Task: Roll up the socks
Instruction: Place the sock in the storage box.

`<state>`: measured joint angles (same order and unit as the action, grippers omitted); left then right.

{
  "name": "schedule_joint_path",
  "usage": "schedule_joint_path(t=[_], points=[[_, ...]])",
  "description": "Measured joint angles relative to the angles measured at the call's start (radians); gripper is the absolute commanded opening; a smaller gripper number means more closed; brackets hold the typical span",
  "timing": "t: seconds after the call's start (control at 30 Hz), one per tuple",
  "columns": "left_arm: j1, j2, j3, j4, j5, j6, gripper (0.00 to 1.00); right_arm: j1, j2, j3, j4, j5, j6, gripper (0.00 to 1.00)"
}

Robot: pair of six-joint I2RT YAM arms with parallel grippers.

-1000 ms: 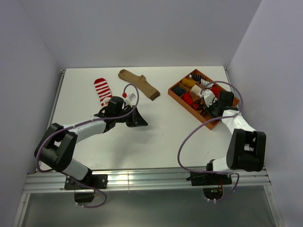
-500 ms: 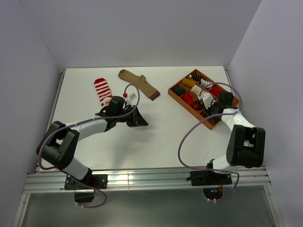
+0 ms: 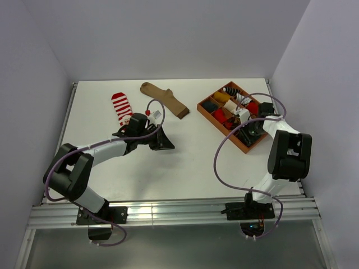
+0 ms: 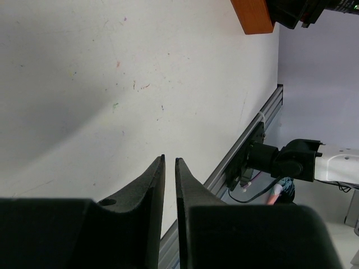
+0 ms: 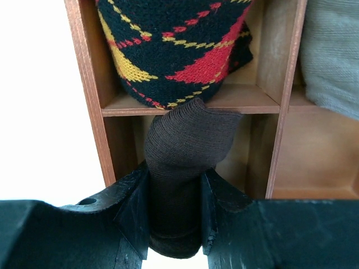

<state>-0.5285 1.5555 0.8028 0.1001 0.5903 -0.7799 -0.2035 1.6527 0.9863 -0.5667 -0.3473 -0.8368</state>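
My right gripper [image 5: 175,172] is shut on a rolled dark brown sock [image 5: 188,140], held over the near compartment of the orange tray [image 5: 90,84]. A black argyle sock [image 5: 174,45] fills the compartment just beyond. In the top view the right gripper [image 3: 247,133] is at the tray's [image 3: 205,111] front end. The red-and-white striped sock [image 3: 122,106] and the tan sock [image 3: 165,100] lie flat at the back of the table. My left gripper [image 3: 160,140] rests low over bare table, jaws nearly together with nothing between them [image 4: 169,159].
The tray holds several rolled socks, among them a grey one [image 5: 331,56]. Its corner [image 4: 253,14] shows in the left wrist view. The table's metal front rail [image 4: 247,145] lies ahead of the left gripper. Walls close in the table on three sides.
My right wrist has swung toward the back, bringing the gripper with the brown sock over the tray's front end; the tray shifted slightly left. The left arm has barely moved.
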Motion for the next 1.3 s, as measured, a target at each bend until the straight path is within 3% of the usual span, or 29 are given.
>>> schedule_joint_path(t=[0.4,0.63,0.77,0.93,1.3], points=[[0.006,0.01,0.013,-0.011,0.013,0.0,0.19,0.0,0.109,0.124,-0.151,-0.109,0.021,0.02],[0.006,0.019,0.015,-0.014,0.014,0.0,0.18,0.002,0.093,0.1,-0.118,-0.092,0.057,0.18],[0.006,0.028,0.018,-0.015,0.014,0.001,0.19,0.007,0.084,0.094,-0.108,-0.077,0.082,0.36],[0.006,0.028,0.021,-0.016,0.014,0.001,0.19,0.01,0.076,0.092,-0.106,-0.052,0.113,0.49],[0.006,0.028,0.022,-0.017,0.014,0.005,0.19,0.009,0.076,0.093,-0.125,-0.027,0.122,0.58]])
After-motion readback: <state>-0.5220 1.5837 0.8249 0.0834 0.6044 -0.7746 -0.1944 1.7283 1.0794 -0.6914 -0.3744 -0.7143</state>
